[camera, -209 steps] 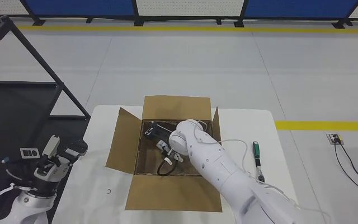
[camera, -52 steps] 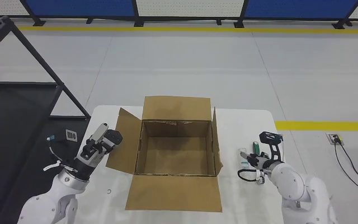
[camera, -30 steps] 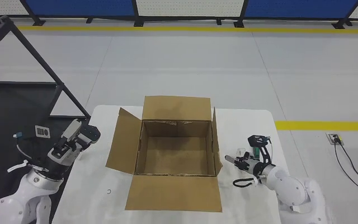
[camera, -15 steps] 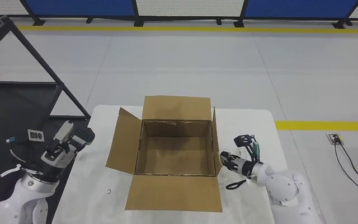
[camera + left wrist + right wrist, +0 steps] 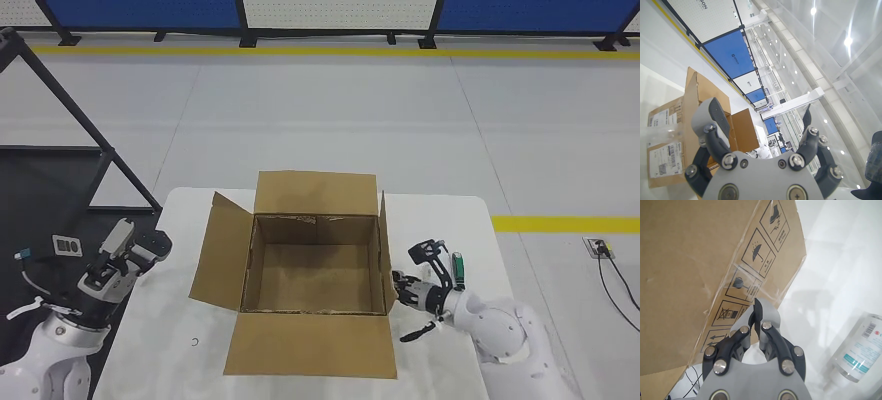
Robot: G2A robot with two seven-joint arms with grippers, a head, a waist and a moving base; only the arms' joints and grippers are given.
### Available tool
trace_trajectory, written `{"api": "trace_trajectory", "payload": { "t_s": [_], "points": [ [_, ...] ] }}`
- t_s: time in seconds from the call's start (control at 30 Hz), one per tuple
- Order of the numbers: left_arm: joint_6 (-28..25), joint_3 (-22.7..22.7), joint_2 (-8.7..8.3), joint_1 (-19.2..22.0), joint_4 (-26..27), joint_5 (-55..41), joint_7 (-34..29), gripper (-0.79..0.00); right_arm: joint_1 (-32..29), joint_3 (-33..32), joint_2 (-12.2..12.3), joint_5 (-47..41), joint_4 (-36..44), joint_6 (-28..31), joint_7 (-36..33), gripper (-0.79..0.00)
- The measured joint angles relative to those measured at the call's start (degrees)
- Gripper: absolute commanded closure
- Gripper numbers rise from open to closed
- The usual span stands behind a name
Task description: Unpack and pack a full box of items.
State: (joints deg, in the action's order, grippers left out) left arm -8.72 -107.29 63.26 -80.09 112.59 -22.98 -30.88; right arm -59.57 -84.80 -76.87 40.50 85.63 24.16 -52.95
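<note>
Reckoning unpack done, pack next: box (image 5: 318, 190) empty, wall just ahead of right gripper (image 5: 756, 309), tips pinched together on nothing; bottle (image 5: 855, 349) beside it. Nxt: open, grab btl, lift over wall. Left gripper (image 5: 762, 108) spread wide.

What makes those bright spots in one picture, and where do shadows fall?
Left wrist view: the ceiling lamps flare into white blobs, and the roof lines bend, as through a wide lens. Top view: even light; the box is darker inside along its walls. Right wrist view: the clear bottle shows the white table through it.
</note>
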Motion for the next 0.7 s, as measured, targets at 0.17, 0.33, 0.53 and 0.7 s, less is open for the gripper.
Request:
{"api": "trace_trajectory", "payload": {
  "t_s": [0.17, 0.33, 0.53, 0.7],
  "points": [
    [-0.09, 0.18, -0.02, -0.08, -0.11, 0.03, 0.32, -0.785, 0.76, 0.99, 0.39, -0.32, -0.93, 1.24, 0.44, 0.0],
    [-0.08, 0.57, -0.05, -0.01, -0.19, 0.12, 0.6, -0.785, 1.82, 1.43, 0.96, -2.05, -2.38, 3.53, -0.83, 0.0],
    [-0.05, 0.73, -0.11, 0.25, -0.36, 0.1, 0.67, -0.785, 1.34, 0.17, 1.72, -0.72, -1.83, 1.07, 1.04, 0.0],
    [0.08, 0.81, -0.18, 0.62, -0.64, -0.03, 0.44, -0.785, -2.19, -3.5, 2.67, 3.77, 4.31, -6.38, 2.0, -0.169]
  ]
}}
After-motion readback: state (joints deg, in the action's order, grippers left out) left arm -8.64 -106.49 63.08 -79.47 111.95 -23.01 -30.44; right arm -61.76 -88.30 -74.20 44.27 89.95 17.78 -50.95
